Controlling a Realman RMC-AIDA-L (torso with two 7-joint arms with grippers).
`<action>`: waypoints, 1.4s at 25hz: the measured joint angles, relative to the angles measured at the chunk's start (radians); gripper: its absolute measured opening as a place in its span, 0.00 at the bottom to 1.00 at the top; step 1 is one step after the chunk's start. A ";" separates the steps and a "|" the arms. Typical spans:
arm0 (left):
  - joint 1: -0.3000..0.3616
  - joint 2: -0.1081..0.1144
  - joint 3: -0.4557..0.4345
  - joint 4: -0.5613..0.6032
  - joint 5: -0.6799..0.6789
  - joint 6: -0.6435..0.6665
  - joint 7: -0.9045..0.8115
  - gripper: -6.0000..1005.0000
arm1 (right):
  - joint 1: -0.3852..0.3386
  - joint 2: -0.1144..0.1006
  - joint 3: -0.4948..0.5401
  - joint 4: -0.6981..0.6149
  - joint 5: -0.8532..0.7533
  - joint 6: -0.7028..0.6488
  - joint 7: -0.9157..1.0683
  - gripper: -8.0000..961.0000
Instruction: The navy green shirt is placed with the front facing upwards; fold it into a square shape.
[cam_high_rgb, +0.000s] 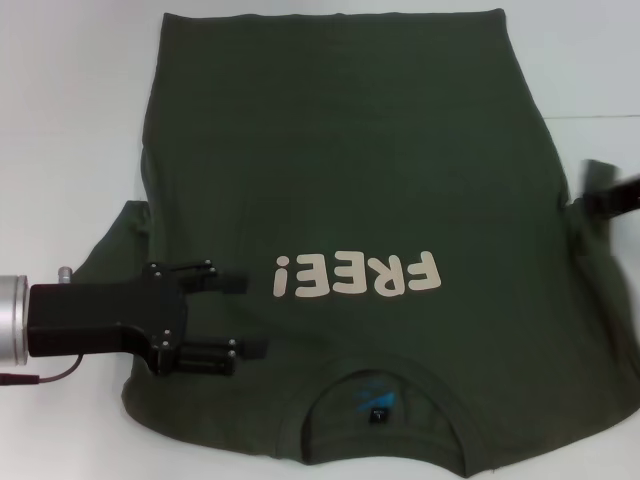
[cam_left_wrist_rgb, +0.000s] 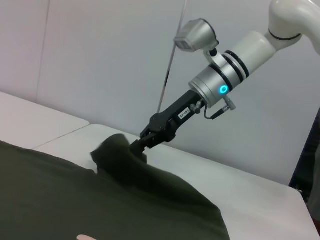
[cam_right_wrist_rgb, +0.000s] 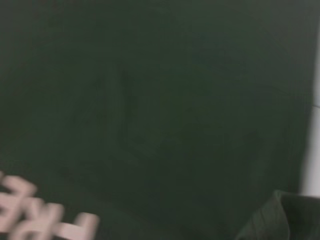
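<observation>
The green shirt (cam_high_rgb: 350, 200) is lying spread on the white bench (cam_high_rgb: 60, 100), front up, its collar toward the near edge and its hem toward the far edge. Cream letters (cam_high_rgb: 357, 274) are running across the chest, and a small blue neck label (cam_high_rgb: 375, 398) is showing inside the collar.

The left hand (cam_high_rgb: 243, 316) is reaching in from the bench's left edge, level and pointing inward, hovering over the shirt's near left shoulder beside the letters. Its two black fingers (cam_high_rgb: 228, 282) are standing spread, with bare green cloth showing between them and nothing pinched.

The right hand (cam_left_wrist_rgb: 142, 145) is working at the bench's right edge, its arm slanting down from above. In the left wrist view its fingertips are pressing together on the sleeve (cam_left_wrist_rgb: 117, 152), which is rising off the bench in a dark peak while the cloth around it is sloping away flat. In the head view this hand (cam_high_rgb: 590, 195) is only a dark blur at the shirt's right side.
</observation>
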 joint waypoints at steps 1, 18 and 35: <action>0.000 0.000 0.000 0.000 0.000 -0.001 0.000 0.88 | 0.000 0.000 0.000 0.000 0.000 0.000 0.000 0.07; -0.001 0.000 0.000 -0.010 0.000 -0.019 0.000 0.87 | 0.036 0.003 -0.240 0.143 0.097 0.078 0.011 0.11; -0.001 0.002 0.000 -0.011 0.003 -0.019 0.000 0.87 | 0.003 -0.003 -0.228 0.084 0.227 -0.011 -0.121 0.39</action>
